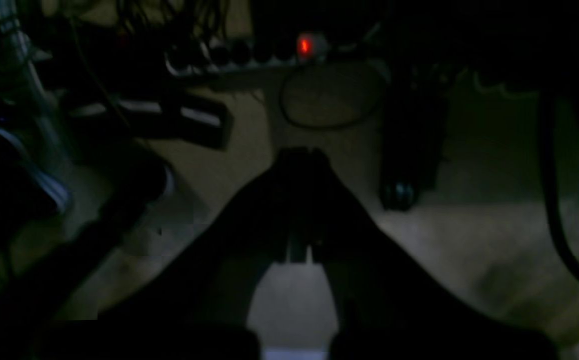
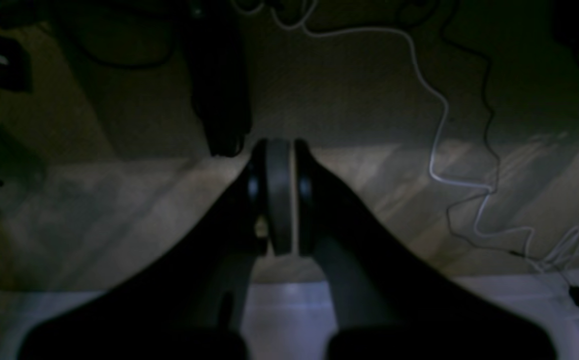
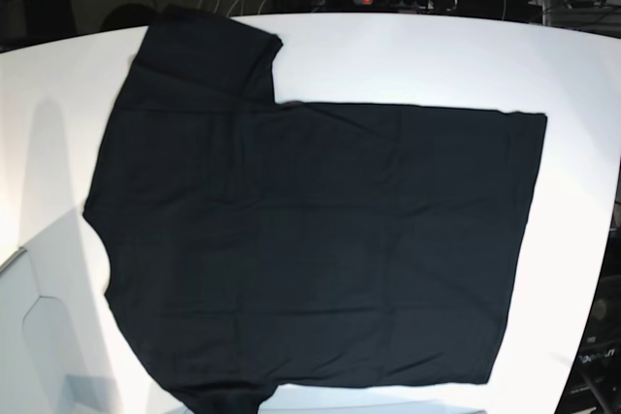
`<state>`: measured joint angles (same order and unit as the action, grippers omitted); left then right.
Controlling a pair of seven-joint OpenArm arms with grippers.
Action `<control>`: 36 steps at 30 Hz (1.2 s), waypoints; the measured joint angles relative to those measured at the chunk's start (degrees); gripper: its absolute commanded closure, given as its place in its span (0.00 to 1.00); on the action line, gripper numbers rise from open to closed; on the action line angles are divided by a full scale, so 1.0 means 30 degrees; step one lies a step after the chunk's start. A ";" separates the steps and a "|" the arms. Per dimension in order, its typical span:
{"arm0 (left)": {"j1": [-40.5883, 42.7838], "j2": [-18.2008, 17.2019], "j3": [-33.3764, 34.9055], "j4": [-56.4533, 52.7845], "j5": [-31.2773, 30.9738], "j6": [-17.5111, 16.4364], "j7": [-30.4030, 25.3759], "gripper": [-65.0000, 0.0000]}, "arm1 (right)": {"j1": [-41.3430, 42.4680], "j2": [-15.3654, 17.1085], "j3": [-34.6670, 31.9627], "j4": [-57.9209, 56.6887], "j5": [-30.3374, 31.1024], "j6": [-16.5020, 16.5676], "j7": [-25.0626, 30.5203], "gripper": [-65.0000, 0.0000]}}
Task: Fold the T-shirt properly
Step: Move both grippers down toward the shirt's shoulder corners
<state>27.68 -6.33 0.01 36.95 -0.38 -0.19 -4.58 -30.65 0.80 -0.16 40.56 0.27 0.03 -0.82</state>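
1. The T-shirt (image 3: 310, 249) lay spread flat on the white table (image 3: 408, 55), plain black side up, covering most of the surface in the base view.
2. Its collar end pointed to the scene's left and its straight hem ran down the right side, stopping short of the table's right edge.
3. One short sleeve reached toward the far left corner of the table; the other sleeve hung at the near edge, partly cut off by the frame.
4. The cloth looked smooth, with only faint creases, and neither a print nor a label could be made out on it.
5. Neither arm reached over the shirt in the base view.
6. The left gripper (image 1: 299, 155) appeared dark and blurred in its own wrist view, with its two fingers pressed together at the tips and nothing between them.
7. It pointed out over a dim floor, toward a power strip (image 1: 249, 52) with a glowing red switch at the far side.
8. The right gripper (image 2: 279, 150) also had its fingers brought together, the pale pads meeting with only a thin line between them, holding nothing.
9. Beyond it lay a wood-toned floor, with a white cable (image 2: 437, 135) snaking across to the right.
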 measured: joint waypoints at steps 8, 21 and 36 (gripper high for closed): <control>0.4612 -0.0940 0.0015 0.7133 -0.0029 0.0007 0.0437 1.00 | -0.5129 0.0189 0.0029 0.8276 -0.0007 0.0058 -0.0328 1.00; 0.9741 -0.1821 -0.1370 1.7478 -0.0029 -0.0146 0.0444 0.99 | -1.1460 0.1035 0.1275 2.0983 -0.0007 0.0058 -0.0393 1.00; 1.1424 -0.1690 -0.3905 2.4094 0.0022 -0.0102 0.0386 0.45 | -1.0717 0.0831 0.1756 2.4917 0.0000 0.0058 -0.0321 1.00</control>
<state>61.95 -11.40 -11.70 109.23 -0.32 -0.49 -3.42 -62.81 3.29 5.10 115.31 0.27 0.21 -1.78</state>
